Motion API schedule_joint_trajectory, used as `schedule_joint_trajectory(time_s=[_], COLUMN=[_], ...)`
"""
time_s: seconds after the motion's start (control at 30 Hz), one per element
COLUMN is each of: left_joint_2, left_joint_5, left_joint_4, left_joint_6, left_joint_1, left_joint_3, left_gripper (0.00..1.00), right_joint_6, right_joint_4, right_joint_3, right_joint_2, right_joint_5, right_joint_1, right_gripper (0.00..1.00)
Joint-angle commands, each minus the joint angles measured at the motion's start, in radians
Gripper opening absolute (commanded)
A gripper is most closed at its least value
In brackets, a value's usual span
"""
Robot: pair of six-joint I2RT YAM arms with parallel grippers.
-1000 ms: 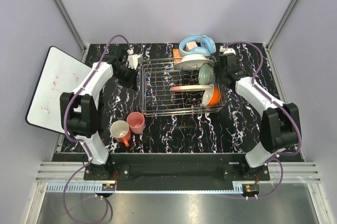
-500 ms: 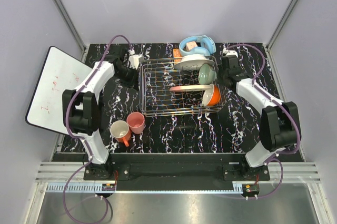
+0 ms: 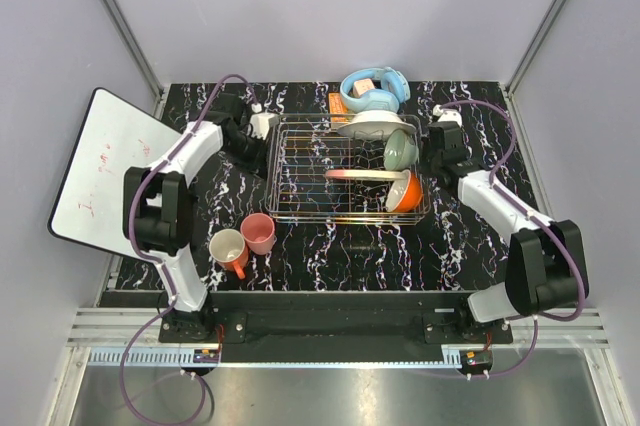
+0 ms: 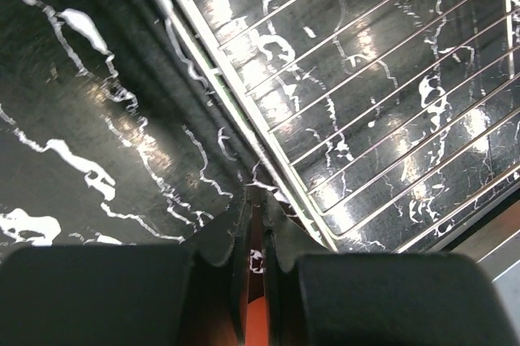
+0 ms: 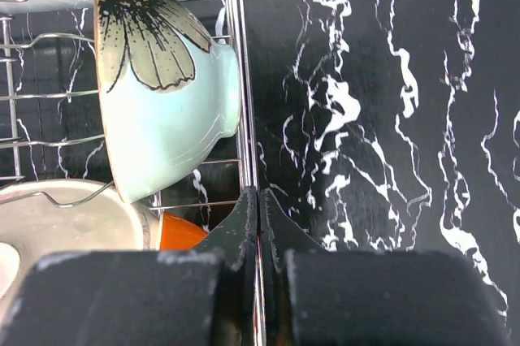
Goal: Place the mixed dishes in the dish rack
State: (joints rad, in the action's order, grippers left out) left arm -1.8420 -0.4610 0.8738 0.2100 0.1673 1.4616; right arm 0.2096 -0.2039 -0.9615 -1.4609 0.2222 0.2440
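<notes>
The dish rack (image 3: 300, 171) stands mid-table. On its right side it holds a white plate (image 3: 372, 126), a pale green bowl (image 3: 400, 151), a pink-and-cream plate (image 3: 365, 174) and an orange-outside bowl (image 3: 403, 191). A salmon-pink cup (image 3: 258, 233) and a cream mug (image 3: 228, 248) with an orange handle stand on the table near the rack's front left. My right gripper (image 3: 437, 149) (image 5: 258, 196) is shut on the rack's right rim wire (image 5: 244, 78), next to the green bowl (image 5: 162, 110). My left gripper (image 3: 258, 151) (image 4: 256, 196) is shut beside the rack's left rim (image 4: 236, 86), with nothing showing between its fingers.
Light blue headphones (image 3: 375, 88) lie behind the rack. A white board (image 3: 100, 166) with red marks leans off the table's left edge. The black marbled tabletop (image 3: 350, 246) lies bare in front of the rack and at the right.
My right gripper has closed onto the rack's right rim. The rack and its dishes have shifted slightly to the right, and both arms have moved with it.
</notes>
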Motion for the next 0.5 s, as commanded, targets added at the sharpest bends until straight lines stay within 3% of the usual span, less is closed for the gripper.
schedule_joint_trajectory(time_s=[0.0, 0.47], left_joint_2=[0.021, 0.128], left_joint_5=[-0.045, -0.039], left_joint_4=[-0.032, -0.036], left_joint_6=[-0.001, 0.008], left_joint_1=[0.037, 0.149], left_joint_3=[-0.021, -0.124], left_gripper=[0.11, 0.10], right_joint_6=[0.028, 0.010], right_joint_4=[-0.058, -0.063], right_joint_3=[0.056, 0.046], right_joint_2=[0.063, 0.103], right_joint_5=[0.046, 0.054], right_joint_1=[-0.009, -0.009], right_gripper=[0.00, 0.01])
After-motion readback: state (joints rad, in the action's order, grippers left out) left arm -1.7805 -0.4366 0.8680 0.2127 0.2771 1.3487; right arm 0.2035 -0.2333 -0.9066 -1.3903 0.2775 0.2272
